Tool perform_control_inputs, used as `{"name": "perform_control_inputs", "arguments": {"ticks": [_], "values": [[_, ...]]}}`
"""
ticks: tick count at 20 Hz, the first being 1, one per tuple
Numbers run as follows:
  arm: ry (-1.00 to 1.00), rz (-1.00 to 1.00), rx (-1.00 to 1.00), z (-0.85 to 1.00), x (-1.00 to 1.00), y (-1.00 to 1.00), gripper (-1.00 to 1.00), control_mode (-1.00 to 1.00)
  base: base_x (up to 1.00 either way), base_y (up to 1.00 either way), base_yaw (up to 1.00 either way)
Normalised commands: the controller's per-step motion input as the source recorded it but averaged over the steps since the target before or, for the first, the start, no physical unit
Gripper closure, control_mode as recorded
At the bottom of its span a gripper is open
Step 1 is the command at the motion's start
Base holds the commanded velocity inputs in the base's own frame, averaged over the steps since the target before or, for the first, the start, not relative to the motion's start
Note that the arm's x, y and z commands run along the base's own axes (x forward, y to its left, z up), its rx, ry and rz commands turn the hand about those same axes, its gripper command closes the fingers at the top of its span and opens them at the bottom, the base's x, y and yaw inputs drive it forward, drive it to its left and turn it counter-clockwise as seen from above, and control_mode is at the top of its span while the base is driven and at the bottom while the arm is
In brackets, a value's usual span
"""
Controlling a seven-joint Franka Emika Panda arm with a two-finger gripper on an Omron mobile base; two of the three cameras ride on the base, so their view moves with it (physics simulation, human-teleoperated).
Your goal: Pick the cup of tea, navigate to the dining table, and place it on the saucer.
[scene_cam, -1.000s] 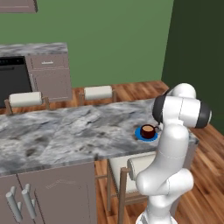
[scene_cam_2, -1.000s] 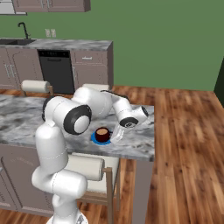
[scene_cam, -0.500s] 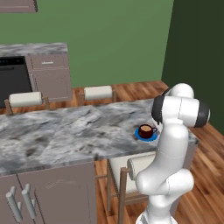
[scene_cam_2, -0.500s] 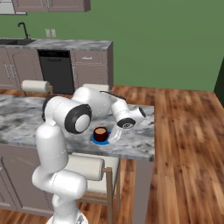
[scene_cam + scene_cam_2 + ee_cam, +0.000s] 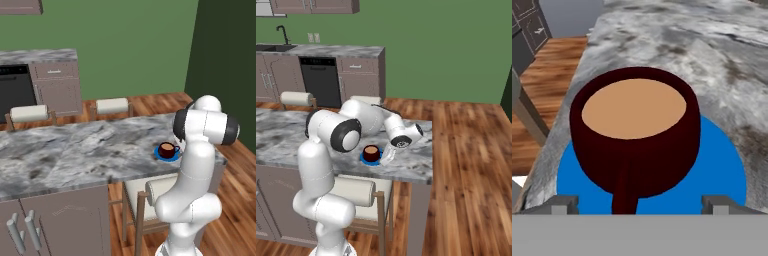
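Left base view: green-walled kitchen w/ wood floor; the dining table (image 5: 75, 150), marbled grey-white top over taupe cabinet fronts, runs across the middle. Two cushioned stools (image 5: 112, 105) stand on its far side, another stool (image 5: 150, 192) is tucked under the near edge by the arm. The cup of tea (image 5: 167, 149) sits on the saucer (image 5: 167, 155) near the table's right end, handle pointing right toward the white arm (image 5: 197, 175). A back counter (image 5: 40, 56) w/ a black appliance is along the far wall.

Right base view: same table (image 5: 411, 165), seen from the other side; dark dishwasher (image 5: 320, 80) and sink counter behind. Cup (image 5: 371, 152) upright on the blue saucer (image 5: 369, 160), close to the table's near edge. The gripper (image 5: 387, 156) is just right of the cup, low over the tabletop; can't make out the finger gap here.

Hand view: marbled top (image 5: 722, 55) w/ wood floor off to the left. Cup (image 5: 634, 135) centred on saucer (image 5: 722, 170), tan liquid level, handle pointing at the camera. Fingertips (image 5: 562, 204) spread wide, one each side of the cup, not touching it — released.
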Motion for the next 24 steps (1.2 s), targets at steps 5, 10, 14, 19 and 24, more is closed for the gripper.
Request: {"name": "perform_control_inputs", "arguments": {"ticks": [5, 10, 14, 19, 24], "values": [[0.00, 0.00, 0.02, 0.19, -0.17, 0.00, -1.00, -1.00, 0.00, 0.00, 0.00], [0.00, 0.00, 0.01, 0.37, -0.19, 0.00, -1.00, -1.00, 0.00, 0.00, 0.00], [-0.03, 0.00, 0.00, 0.50, -0.23, 0.00, -1.00, -1.00, 0.00, 0.00, 0.00], [-0.02, 0.00, 0.00, 0.59, -0.34, 0.00, -1.00, -1.00, 0.00, 0.00, 0.00], [0.00, 0.00, 0.00, 0.60, -0.49, 0.00, -1.00, -1.00, 0.00, 0.00, 0.00]]}}
